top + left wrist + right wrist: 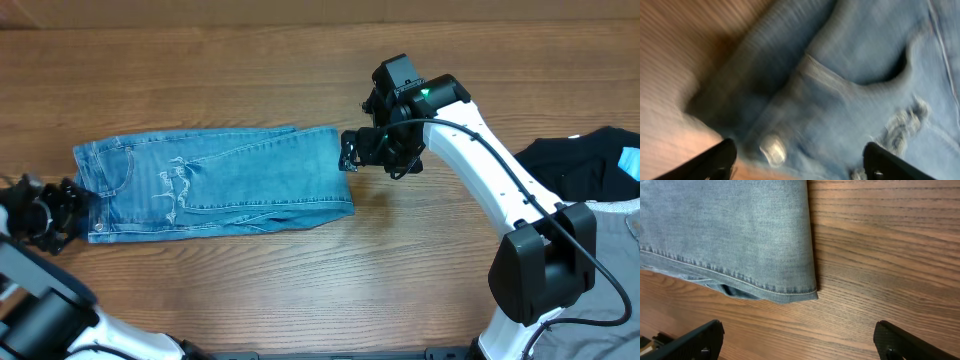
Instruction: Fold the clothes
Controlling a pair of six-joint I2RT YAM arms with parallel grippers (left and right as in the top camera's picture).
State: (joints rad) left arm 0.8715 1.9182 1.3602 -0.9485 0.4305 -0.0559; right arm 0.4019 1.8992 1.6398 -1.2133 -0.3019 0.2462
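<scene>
Jeans (210, 185) under left gripper (800, 155), wide open | right gripper (797, 330) wide open, empty

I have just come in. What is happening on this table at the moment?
Two robot arms are working on a pair of light-blue jeans, which lie flat on the wooden table and seem partly folded. The left gripper is at the waist end and the right gripper is at the opposite edge. Both have their fingers open, and neither holds the cloth. A black garment lies on the right.
</scene>
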